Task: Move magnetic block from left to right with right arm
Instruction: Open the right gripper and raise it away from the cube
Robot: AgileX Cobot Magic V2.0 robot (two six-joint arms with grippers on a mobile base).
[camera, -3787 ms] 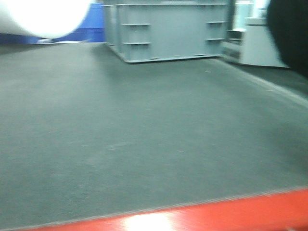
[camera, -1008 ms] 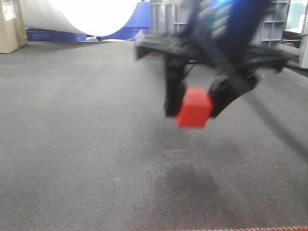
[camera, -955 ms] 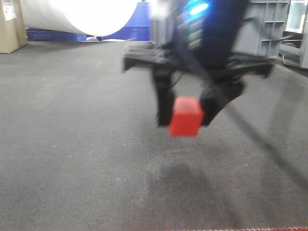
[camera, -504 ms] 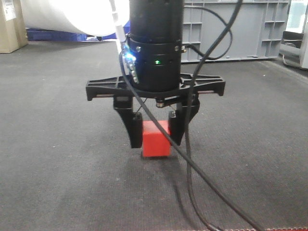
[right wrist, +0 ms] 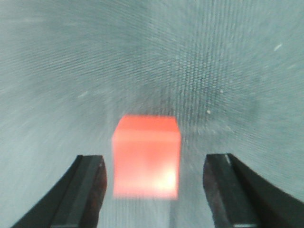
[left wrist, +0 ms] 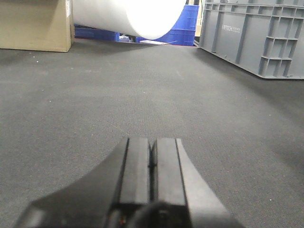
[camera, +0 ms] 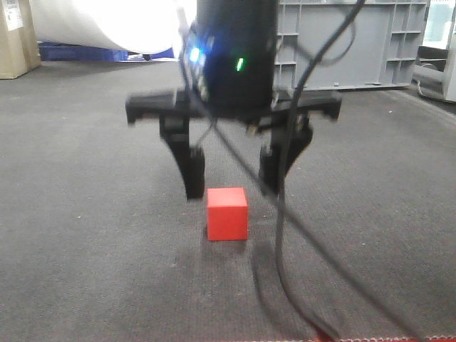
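A: The right tool [camera: 231, 178] first: what do you make of it?

B: It hangs above the dark textured surface [camera: 85, 214] with its jaws spread wide and nothing between them. In the front view its two black fingers [camera: 191, 167] point down, one on each side of the magnetic block [camera: 227, 214], and neither touches it. The fingertips sit a little higher than the block's top face and look slightly behind it.

A: So the block is free?

B: Yes. The red cube rests flat on the surface, upright, with clear gaps to both fingers. The right wrist view agrees: the magnetic block [right wrist: 146, 156] sits between the two dark fingers [right wrist: 85, 190], well apart from each, though that picture is blurred.

A: And the left tool [left wrist: 152, 183]?

B: Its wrist view shows the two black pads pressed together with only a thin seam between them, holding nothing. It points across bare surface.

A: What hangs near the right tool?

B: A black cable [camera: 285, 235] drops from the arm's body, crosses in front of one finger and reaches down to the near edge, where a thin red rim [camera: 385, 339] shows.

A: Farther back?

B: A grey crate [camera: 349, 43] stands at the far side behind the arm. To the left lies a large white roll [camera: 114, 25], with blue bins [left wrist: 183, 31] behind it and a cardboard box [camera: 14, 39] at the far left edge.
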